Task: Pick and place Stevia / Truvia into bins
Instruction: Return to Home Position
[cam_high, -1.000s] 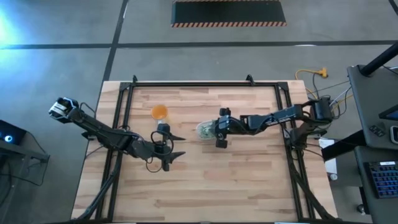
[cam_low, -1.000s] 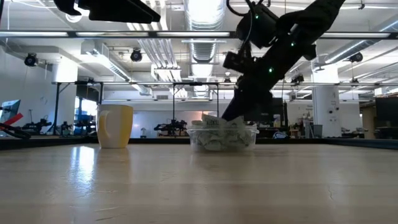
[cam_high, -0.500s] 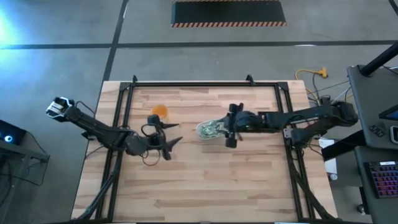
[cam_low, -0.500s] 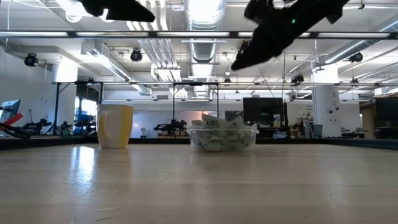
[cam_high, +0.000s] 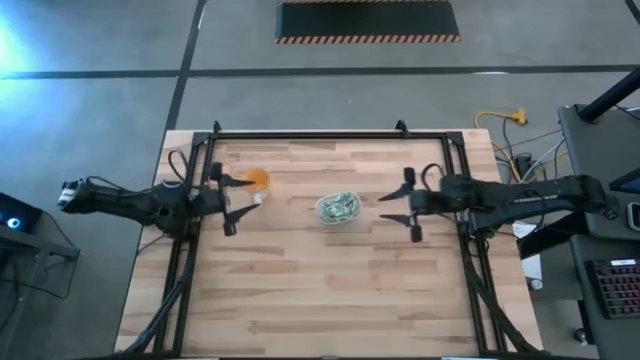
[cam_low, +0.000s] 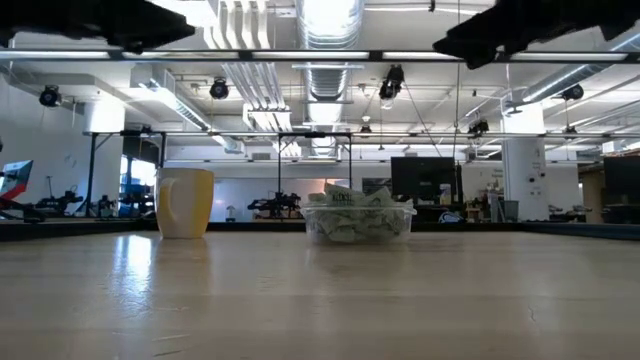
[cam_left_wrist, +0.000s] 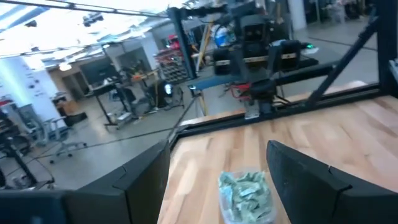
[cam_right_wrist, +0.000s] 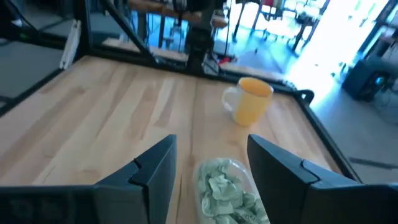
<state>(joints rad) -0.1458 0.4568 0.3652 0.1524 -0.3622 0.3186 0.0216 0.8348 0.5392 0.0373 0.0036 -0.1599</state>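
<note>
1. The wooden table (cam_low: 320, 300) fills the foreground of the low view, its bare boards running up to the clear tub (cam_low: 358, 225).
2. The tub stands upright near the middle of the table (cam_high: 300, 290), seen from above at (cam_high: 340, 209). It is heaped with green and white packets (cam_low: 350, 200), and the topmost rise above its rim. In the high view the packets (cam_high: 341, 206) all lie inside the tub.
3. Farther back and to the left stands a yellow mug (cam_low: 186, 202), upright with its handle turned toward the left edge. It is well apart from the tub and appears from above at (cam_high: 257, 179).
4. The left gripper (cam_high: 240, 205) hangs above the table's left edge, close to the mug. Its fingers are spread wide and hold nothing. In its own wrist view the gripper (cam_left_wrist: 219, 148) frames the tub (cam_left_wrist: 247, 198) between its two dark fingers (cam_left_wrist: 143, 180).
5. The right gripper (cam_high: 398, 204) hangs over the right part of the table, apart from the tub. Its fingers are partly open and empty. Its wrist view shows the gripper (cam_right_wrist: 211, 140) facing the tub (cam_right_wrist: 225, 186), with the mug (cam_right_wrist: 250, 101) beyond.
6. Behind the table lies a large workshop with ceiling ducts and strip lights.
</note>
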